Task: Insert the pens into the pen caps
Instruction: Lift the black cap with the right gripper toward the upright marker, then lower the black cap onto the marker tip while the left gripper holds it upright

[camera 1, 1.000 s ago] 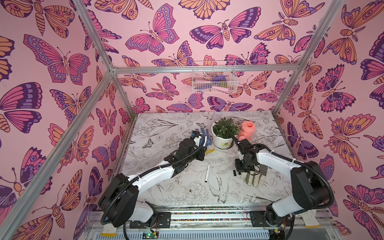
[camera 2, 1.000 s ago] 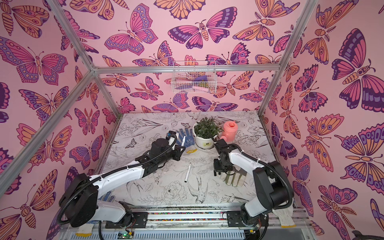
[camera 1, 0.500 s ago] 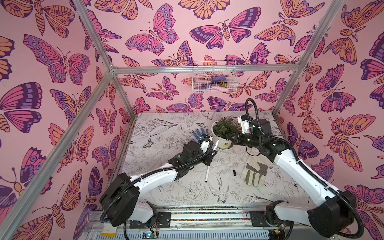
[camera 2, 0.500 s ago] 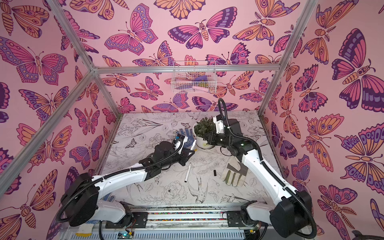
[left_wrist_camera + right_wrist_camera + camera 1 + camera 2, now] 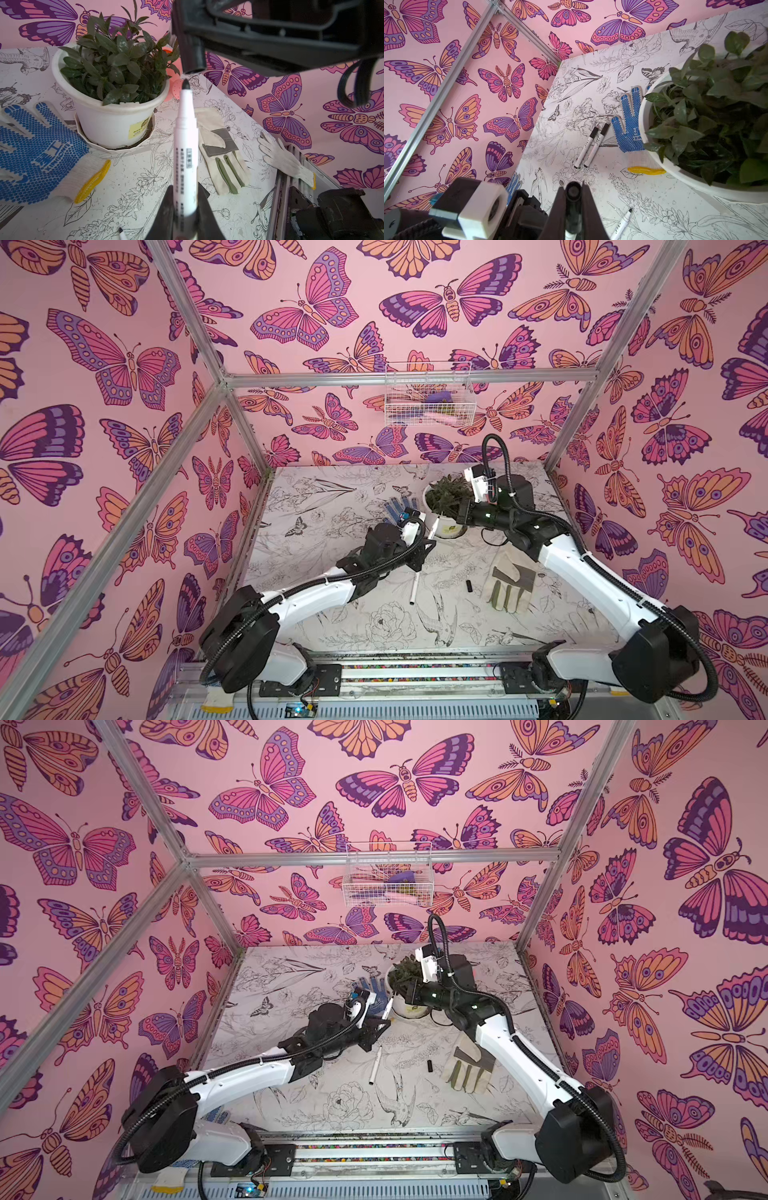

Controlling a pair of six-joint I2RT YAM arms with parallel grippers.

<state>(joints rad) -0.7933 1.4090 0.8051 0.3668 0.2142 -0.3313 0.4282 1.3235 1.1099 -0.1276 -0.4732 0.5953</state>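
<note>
My left gripper point(image 5: 185, 188) is shut on a white pen point(image 5: 186, 149) whose bare dark tip points up at a black pen cap point(image 5: 192, 54). That cap point(image 5: 573, 193) sits in my shut right gripper point(image 5: 572, 187), open mouth outward, a small gap from the tip. In both top views the two grippers point(image 5: 424, 547) point(image 5: 461, 512) meet beside the plant pot. One uncapped pen point(image 5: 414, 588) and one loose cap point(image 5: 468, 585) lie on the table. Two capped pens point(image 5: 588, 145) lie side by side near the blue glove.
A white pot with a green plant point(image 5: 444, 526) stands mid-back, a pink watering can point(image 5: 175, 89) behind it. A blue-dotted glove point(image 5: 397, 508) lies left of the pot, a cream glove point(image 5: 509, 583) on the right, a white knit glove point(image 5: 284, 158) by the rail. A wire basket point(image 5: 428, 400) hangs on the back wall.
My right arm rose from the table beside the cream glove to the pot, carrying a cap. My left gripper moved right and forward with its pen, towards the right gripper.
</note>
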